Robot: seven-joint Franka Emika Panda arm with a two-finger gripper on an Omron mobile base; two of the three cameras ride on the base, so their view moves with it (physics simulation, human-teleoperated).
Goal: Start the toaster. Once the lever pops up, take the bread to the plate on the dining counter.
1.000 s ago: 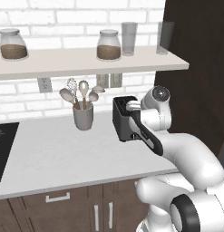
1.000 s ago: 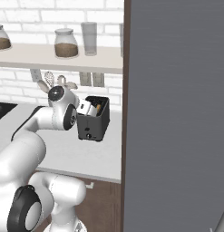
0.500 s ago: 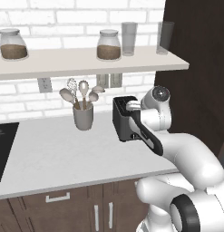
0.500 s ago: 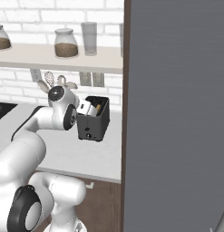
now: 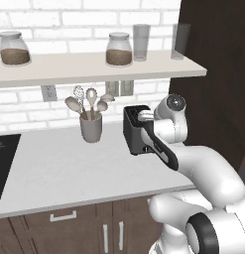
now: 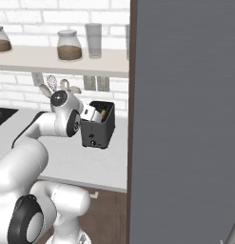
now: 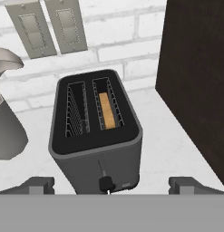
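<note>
One bread (image 7: 106, 110) slice visible in toaster (image 7: 96, 136) slot from hand view; gripper (image 7: 111, 185) spread wide.

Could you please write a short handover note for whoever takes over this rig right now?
Gripper: open, holding nothing, poised just in front of the toaster's lever end, fingers either side of it.
Toaster: on the light worktop, beside the dark tall cabinet, right of the utensil holder.
Bread: sitting in the slot nearer the cabinet; the other slot is empty.
Done: arm brought up to the toaster.
Left: wait for the lever to pop up, lift the bread out, carry it to the plate on the dining counter.
</note>
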